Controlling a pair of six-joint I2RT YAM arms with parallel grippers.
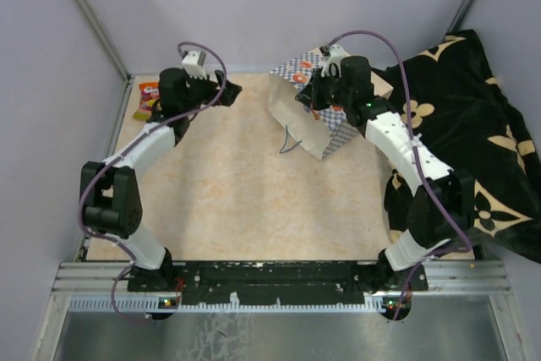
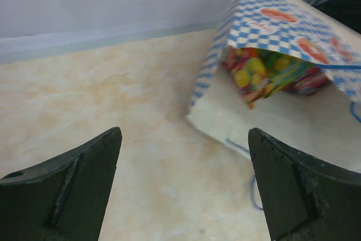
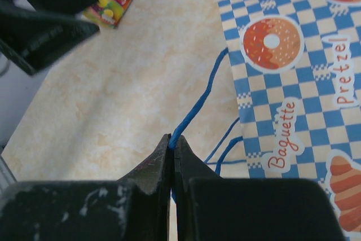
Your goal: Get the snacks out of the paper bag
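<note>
Cord [image 3: 194, 105] pinched, bag [image 1: 304, 120] mouth open

My right gripper [image 3: 172, 139] is clamped on the thin blue cord, the jaws meeting with only the cord between them. Just past it is the bag's blue-white checked side, printed with a doughnut and, in orange script, "Baguette" and "Pretzel". The bag sits toward the far side of the table [image 1: 237, 200], with its mouth turned to my left gripper [image 2: 185, 134]. That gripper hangs wide and holds nothing. Inside the mouth I see snacks [image 2: 271, 71], a jumble of yellow, green and red. One orange packet [image 1: 150, 97] lies out at the far left corner, its logo too blurred to read. A black cloth [image 1: 473, 124] lies right of the bag.
</note>
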